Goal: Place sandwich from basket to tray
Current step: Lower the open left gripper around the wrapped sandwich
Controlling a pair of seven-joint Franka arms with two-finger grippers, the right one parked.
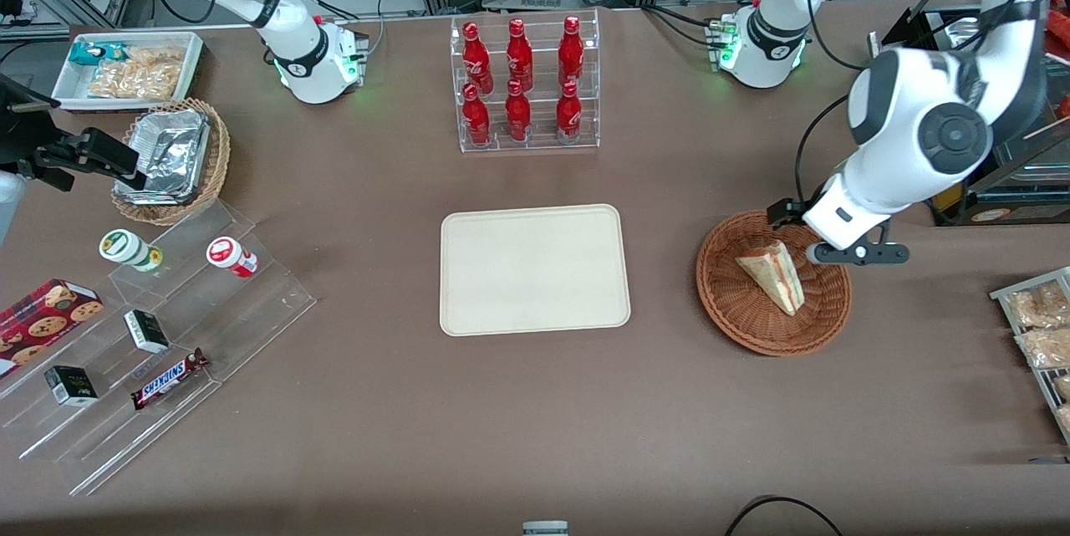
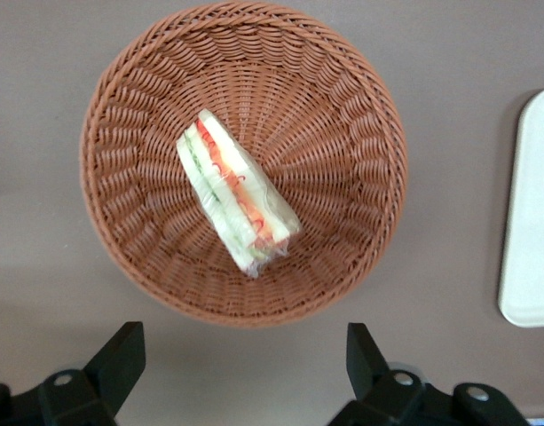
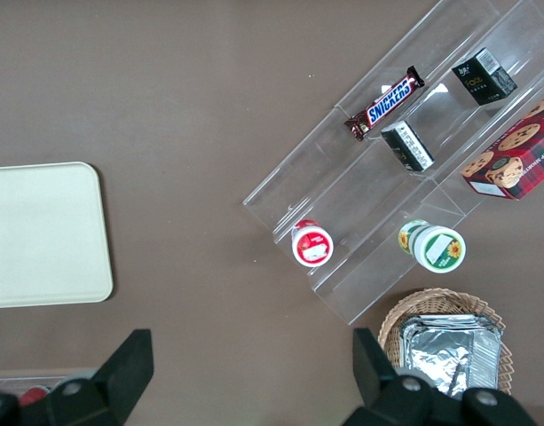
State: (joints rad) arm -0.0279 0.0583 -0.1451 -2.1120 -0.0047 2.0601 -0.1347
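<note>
hovering gripper (image 2: 245, 373) above basket (image 2: 121, 222) rim, fingers (image 2: 121, 355) spread wide, gripping nothing. lying mid-basket, sandwich (image 2: 236, 204), below claw, not touching. sitting well apart toward table middle, tray (image 1: 535, 268), bare.

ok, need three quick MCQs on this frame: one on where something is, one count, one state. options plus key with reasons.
1. Where is the sandwich?
A. in the basket
B. on the tray
C. in the gripper

2. How many red bottles stand in the clear rack?
A. four
B. six
C. eight

3. What state is the gripper in?
A. shut on the sandwich
B. shut on nothing
C. open above the basket's edge

Key:
1 A: the sandwich lies in the basket, and the tray is bare.
2 B: the red bottles show as two rows of three.
3 C: the gripper has its fingers spread wide, holding nothing.
</note>
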